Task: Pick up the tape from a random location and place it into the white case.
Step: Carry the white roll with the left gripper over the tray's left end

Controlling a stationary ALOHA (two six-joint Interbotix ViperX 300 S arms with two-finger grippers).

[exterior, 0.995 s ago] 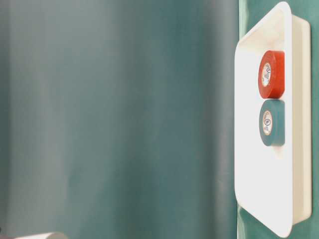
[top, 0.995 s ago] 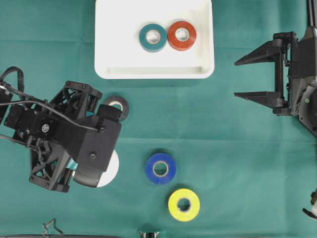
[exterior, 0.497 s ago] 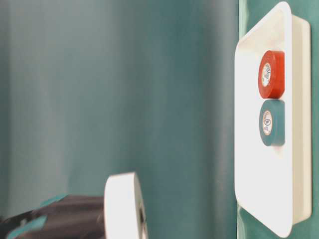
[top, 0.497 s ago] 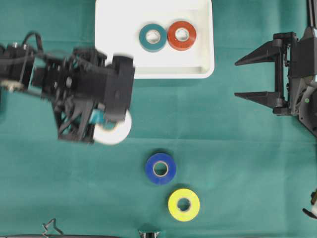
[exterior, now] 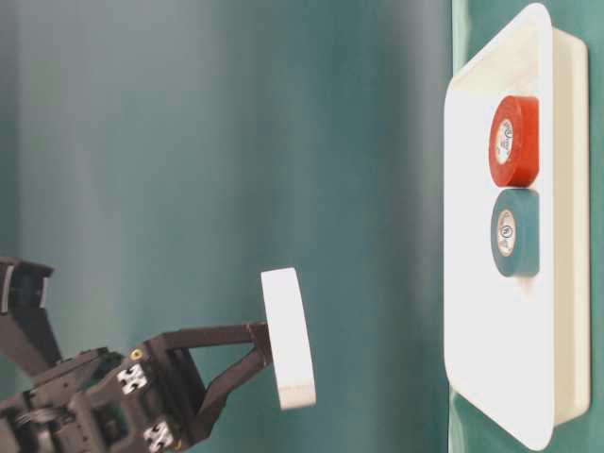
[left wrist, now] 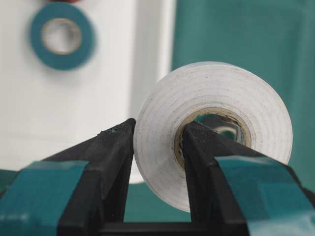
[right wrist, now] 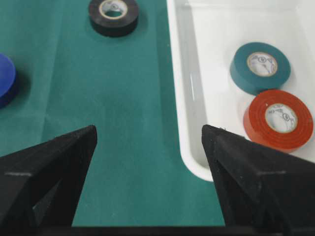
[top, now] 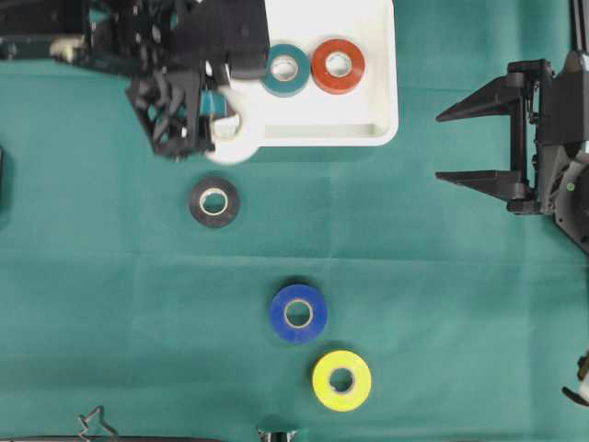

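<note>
A white tape roll (top: 236, 140) hangs in the air over the front left rim of the white case (top: 368, 103). My left gripper (top: 230, 124) is shut on it, one finger through the core and one on the outer wall (left wrist: 157, 130). The table-level view shows the roll (exterior: 288, 337) lifted, short of the case (exterior: 481, 283). A teal roll (top: 283, 69) and a red roll (top: 338, 65) lie flat in the case. My right gripper (top: 440, 146) stands open at the right, holding nothing (right wrist: 148, 130).
On the green cloth lie a black roll (top: 213, 202), a blue roll (top: 298, 313) and a yellow roll (top: 341, 379). The left arm covers the case's left end. A small metal clip (top: 97, 424) sits near the front left edge.
My left arm has carried the white roll from the lower left of the cloth up to the case's front left corner. The black roll is now uncovered. The right arm is still.
</note>
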